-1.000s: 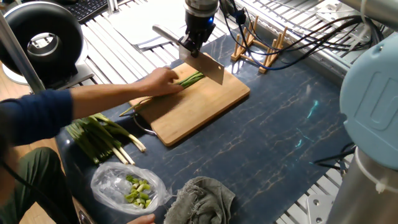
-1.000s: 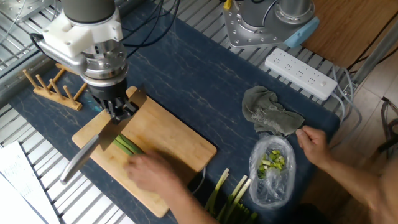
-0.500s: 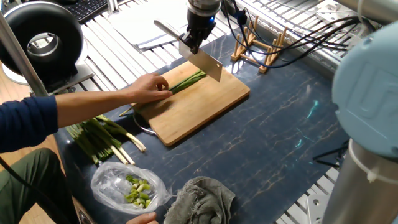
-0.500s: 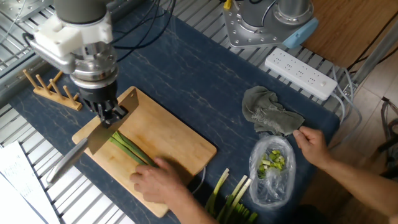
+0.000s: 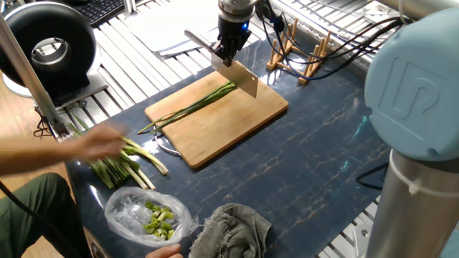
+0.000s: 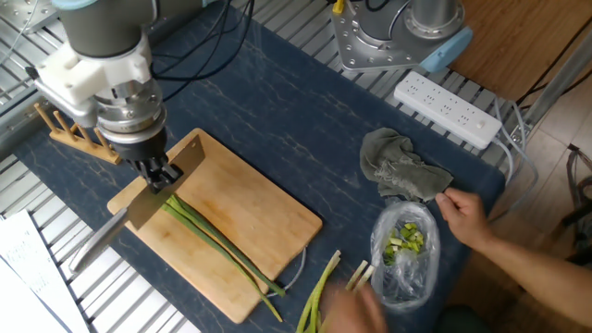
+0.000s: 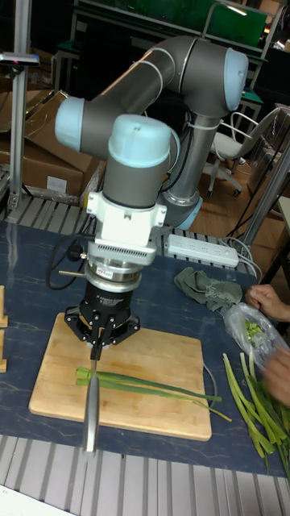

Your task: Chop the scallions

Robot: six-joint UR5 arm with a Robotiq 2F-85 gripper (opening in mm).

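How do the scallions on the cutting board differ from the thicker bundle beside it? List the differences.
1. The scallions are a few very slender stalks; the bundle is many thicker ones.
2. The scallions are green all along; the bundle has white bases.
3. The scallions lie across the cutting board under the knife held by the pincer; the bundle lies on the dark tabletop, a blurred hand on it.
Both are long green stalks.

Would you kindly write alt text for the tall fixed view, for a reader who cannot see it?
A robot arm's pincer holds a knife over one end of thin scallions lying across a wooden cutting board. At right, a person's hand holds a clear bag beside thicker stalks.
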